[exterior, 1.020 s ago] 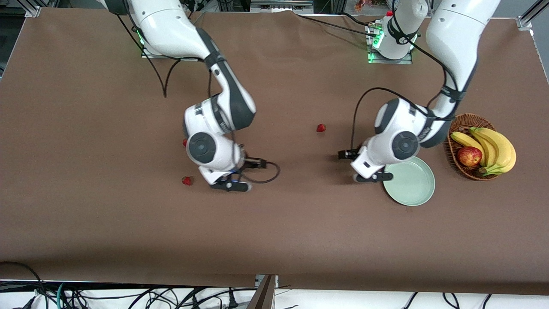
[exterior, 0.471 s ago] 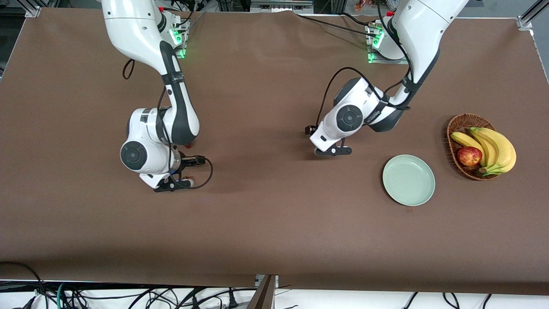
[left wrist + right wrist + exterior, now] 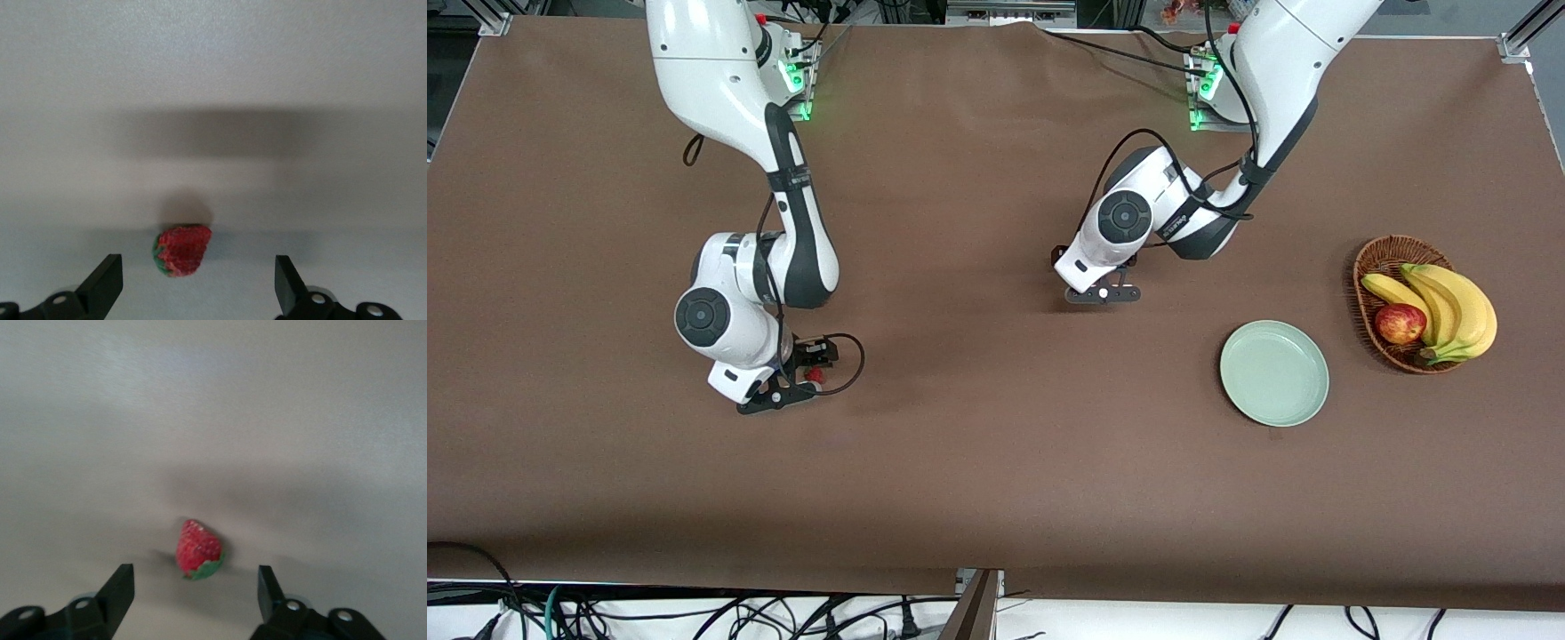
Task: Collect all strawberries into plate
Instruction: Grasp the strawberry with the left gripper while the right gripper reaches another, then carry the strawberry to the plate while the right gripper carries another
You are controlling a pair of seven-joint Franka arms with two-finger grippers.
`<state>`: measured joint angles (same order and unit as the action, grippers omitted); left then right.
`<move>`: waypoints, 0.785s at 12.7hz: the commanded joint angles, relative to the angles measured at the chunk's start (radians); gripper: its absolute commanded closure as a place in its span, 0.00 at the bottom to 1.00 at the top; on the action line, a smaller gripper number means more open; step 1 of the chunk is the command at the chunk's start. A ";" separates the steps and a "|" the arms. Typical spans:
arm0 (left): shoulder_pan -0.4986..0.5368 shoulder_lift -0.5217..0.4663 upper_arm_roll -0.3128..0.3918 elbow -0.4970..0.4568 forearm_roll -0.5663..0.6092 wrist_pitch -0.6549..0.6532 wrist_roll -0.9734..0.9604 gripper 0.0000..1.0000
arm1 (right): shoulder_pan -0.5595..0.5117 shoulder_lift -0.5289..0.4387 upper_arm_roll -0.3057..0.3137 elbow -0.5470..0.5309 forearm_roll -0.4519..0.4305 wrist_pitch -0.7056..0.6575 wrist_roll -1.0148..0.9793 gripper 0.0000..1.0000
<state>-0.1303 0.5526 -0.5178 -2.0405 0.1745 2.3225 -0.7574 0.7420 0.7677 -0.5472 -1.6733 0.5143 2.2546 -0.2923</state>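
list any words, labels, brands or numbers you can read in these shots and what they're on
None can be read.
plate: plain, no markings.
strawberry under the left tool: no text.
strawberry under the right tool: no text.
wicker basket, bananas, apple: no stickers visible.
Robot arms: no lettering that can be made out.

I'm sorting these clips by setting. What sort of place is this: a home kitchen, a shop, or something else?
Most likely a robotics lab. Two white arms are bolted to a brown-covered table, loose cables hang at its edge, and props are staged: a plate and a fruit basket.
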 commanded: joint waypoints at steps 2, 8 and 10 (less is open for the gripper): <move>0.009 -0.023 -0.005 -0.058 0.056 0.057 -0.019 0.10 | -0.022 0.031 0.006 0.041 -0.004 0.005 -0.034 0.59; 0.008 -0.016 -0.005 -0.058 0.115 0.058 -0.019 0.35 | -0.007 0.027 0.026 0.110 0.010 -0.061 0.080 0.91; 0.006 -0.016 -0.005 -0.058 0.128 0.067 -0.017 0.58 | 0.029 0.024 0.052 0.162 0.027 -0.131 0.239 0.90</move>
<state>-0.1299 0.5526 -0.5174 -2.0785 0.2635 2.3688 -0.7614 0.7444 0.7946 -0.5150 -1.5639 0.5239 2.1877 -0.1793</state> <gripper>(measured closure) 0.361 0.696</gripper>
